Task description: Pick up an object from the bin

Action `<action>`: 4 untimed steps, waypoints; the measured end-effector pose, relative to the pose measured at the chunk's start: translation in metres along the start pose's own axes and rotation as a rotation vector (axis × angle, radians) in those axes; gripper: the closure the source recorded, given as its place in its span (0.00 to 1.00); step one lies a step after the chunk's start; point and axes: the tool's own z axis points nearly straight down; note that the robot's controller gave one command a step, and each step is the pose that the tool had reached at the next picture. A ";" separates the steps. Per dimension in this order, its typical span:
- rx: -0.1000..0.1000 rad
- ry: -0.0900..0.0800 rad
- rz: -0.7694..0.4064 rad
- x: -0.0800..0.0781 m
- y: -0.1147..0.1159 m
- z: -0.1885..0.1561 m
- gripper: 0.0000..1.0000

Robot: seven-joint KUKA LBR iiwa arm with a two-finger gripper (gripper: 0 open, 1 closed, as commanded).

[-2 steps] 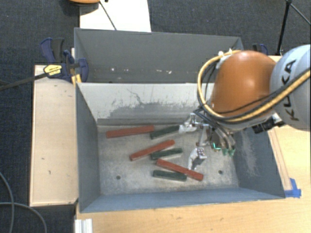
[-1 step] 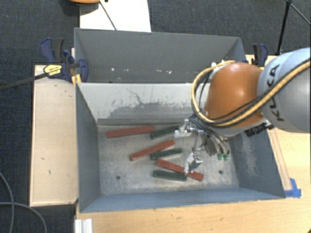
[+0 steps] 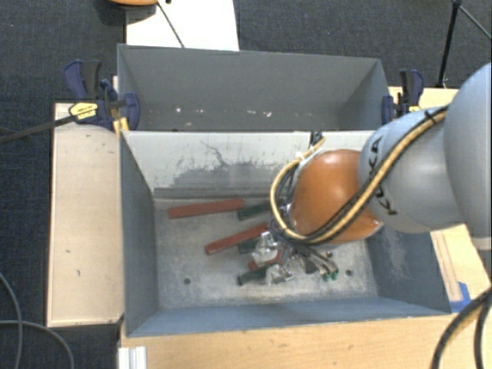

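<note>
My gripper [image 3: 275,258] is low in the middle of the bin, under the arm's orange cover, down among a small cluster of sticks. A red-brown stick [image 3: 233,241] lies slanted just left of it, its right end reaching the gripper. A short dark green stick [image 3: 249,278] lies on the floor right below the gripper, with a small red piece [image 3: 256,265] beside it. Another dark green stick [image 3: 253,214] pokes out from under the cover above the gripper.
A longer red-brown stick [image 3: 205,209] lies flat toward the back left of the floor. Small green bits [image 3: 329,274] sit right of the gripper. The arm and its cover hide the bin's right middle.
</note>
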 end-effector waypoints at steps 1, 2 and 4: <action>0.000 0.000 0.001 0.000 0.000 0.000 1.00; -0.001 0.005 0.000 0.002 0.000 -0.003 1.00; -0.004 0.023 -0.090 0.001 0.023 -0.177 1.00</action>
